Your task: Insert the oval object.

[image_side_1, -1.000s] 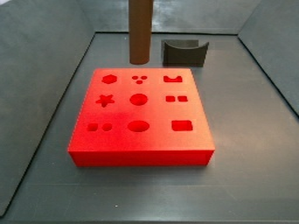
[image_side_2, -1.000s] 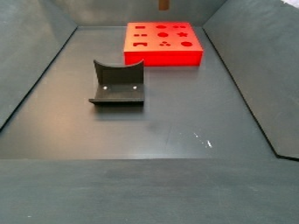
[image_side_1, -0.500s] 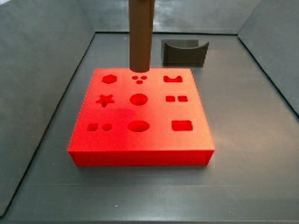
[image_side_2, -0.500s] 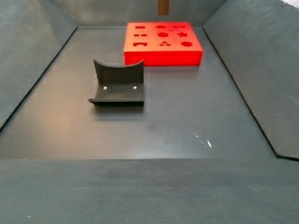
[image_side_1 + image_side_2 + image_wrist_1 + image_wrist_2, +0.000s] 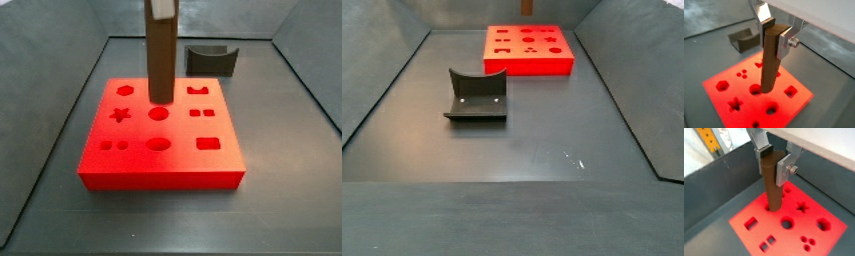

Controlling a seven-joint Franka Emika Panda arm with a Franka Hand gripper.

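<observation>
My gripper [image 5: 775, 33] is shut on the top of the oval object [image 5: 769, 62], a long brown peg that hangs upright between the silver fingers [image 5: 786, 43]. Both wrist views show this grip [image 5: 773, 161]. The peg [image 5: 160, 55] hangs over the front middle of the red block [image 5: 160, 160], its lower end well above the top face and in front of the middle round hole [image 5: 158, 114]. In a side view the gripper itself is above the frame. From the far side only the peg's tip [image 5: 527, 6] shows above the block [image 5: 529, 62].
The red block has several shaped holes, among them a star [image 5: 120, 115], an oval [image 5: 158, 145] and a rectangle [image 5: 207, 143]. A dark grey U-shaped holder [image 5: 211, 60] stands behind the block, also seen on the floor [image 5: 476, 97]. Grey walls surround the floor.
The peg has moved a little forward, high above the block, and come lower. The block and the holder have not moved.
</observation>
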